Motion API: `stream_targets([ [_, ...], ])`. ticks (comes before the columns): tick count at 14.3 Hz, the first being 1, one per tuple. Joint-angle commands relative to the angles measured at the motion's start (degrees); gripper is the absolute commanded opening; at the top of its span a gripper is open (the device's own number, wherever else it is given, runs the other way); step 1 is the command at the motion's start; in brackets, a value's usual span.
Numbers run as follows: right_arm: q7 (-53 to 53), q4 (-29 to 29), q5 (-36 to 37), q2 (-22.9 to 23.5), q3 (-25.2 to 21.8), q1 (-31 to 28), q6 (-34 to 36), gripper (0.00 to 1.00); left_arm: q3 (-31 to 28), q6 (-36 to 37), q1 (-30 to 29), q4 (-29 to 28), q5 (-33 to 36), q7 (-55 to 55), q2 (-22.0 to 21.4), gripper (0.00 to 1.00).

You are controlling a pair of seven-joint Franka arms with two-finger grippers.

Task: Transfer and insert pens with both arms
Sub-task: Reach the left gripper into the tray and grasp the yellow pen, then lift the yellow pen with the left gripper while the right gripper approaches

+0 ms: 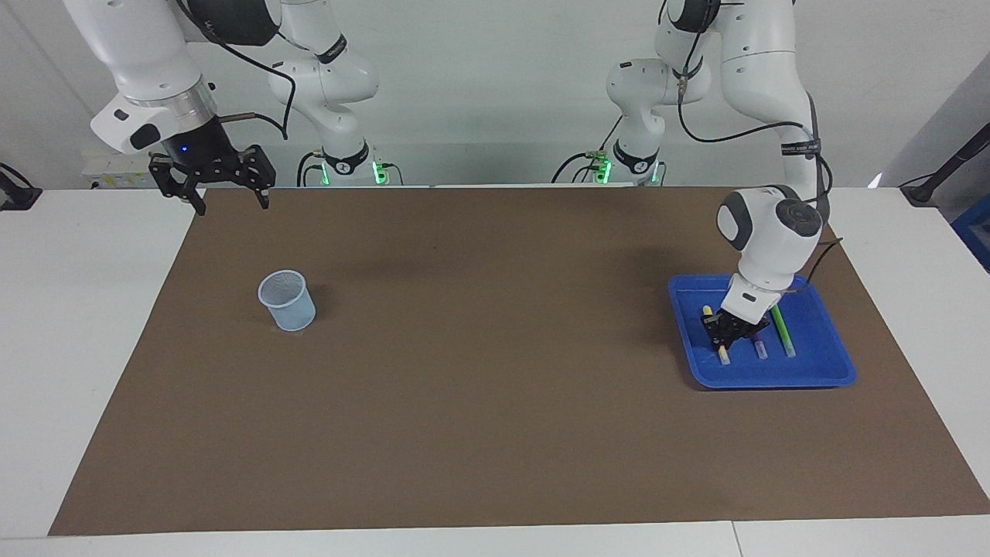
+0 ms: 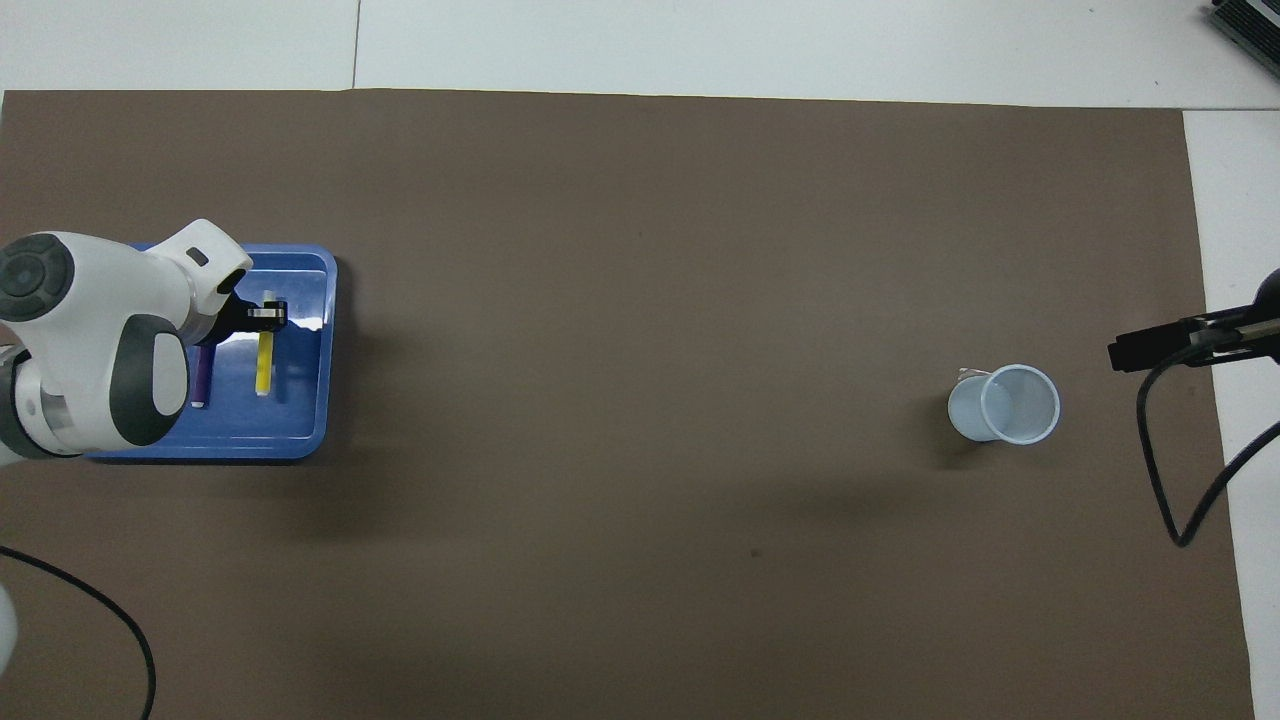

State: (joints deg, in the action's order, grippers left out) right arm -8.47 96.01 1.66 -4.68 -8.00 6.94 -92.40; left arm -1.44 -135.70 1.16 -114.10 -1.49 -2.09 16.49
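My left pincer grips the yellow pen over the blue tray; my right pincer waits open, well apart from it.

Three pens in one tray, one cup, one mat, two grippers.

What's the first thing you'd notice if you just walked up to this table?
The bright blue tray at the left arm's end of the brown mat, where the left gripper is shut on the yellow pen; the purple pen and green pen lie beside it. Then the pale cup standing alone toward the right arm's end, with the right gripper waiting open in the air above the mat's edge.
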Motion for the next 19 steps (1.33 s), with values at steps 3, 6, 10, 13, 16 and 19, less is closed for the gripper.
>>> stream_targets([
  [3, -0.41, 1.55, -0.34, -1.21, 0.27, -0.43, -1.12, 1.0, -0.32, 21.31, -0.02, 13.35, -1.85, 2.51, -1.27, 0.0],
  [6, -0.41, 1.55, -0.34, -1.21, 0.27, -0.34, -1.12, 1.0, 0.73, 30.21, 1.03, 18.28, -2.37, 16.53, -3.65, 0.0],
  [10, -0.41, 1.55, -0.34, -1.21, 0.27, -0.34, -1.12, 1.0, 2.93, 36.2, 1.91, 20.93, -11.76, 42.27, -7.16, 0.0],
  [13, -0.41, 1.55, -0.34, -1.21, 0.27, -0.34, -1.12, 1.0, 4.51, 36.83, 1.91, 20.06, -19.74, 60.82, -10.32, 0.0],
  [16, -0.59, 1.55, -0.34, -1.21, 0.18, -0.43, -1.12, 1.0, 4.6, 38.92, 2.35, 18.65, -24.86, 70.45, -12.88, 0.0],
  [19, -1.29, 1.9, -0.51, -1.82, 0.26, -0.88, -1.2, 1.0, 4.51, 43.15, 1.56, 16.29, -31.54, 75.82, -14.98, 0.0],
])
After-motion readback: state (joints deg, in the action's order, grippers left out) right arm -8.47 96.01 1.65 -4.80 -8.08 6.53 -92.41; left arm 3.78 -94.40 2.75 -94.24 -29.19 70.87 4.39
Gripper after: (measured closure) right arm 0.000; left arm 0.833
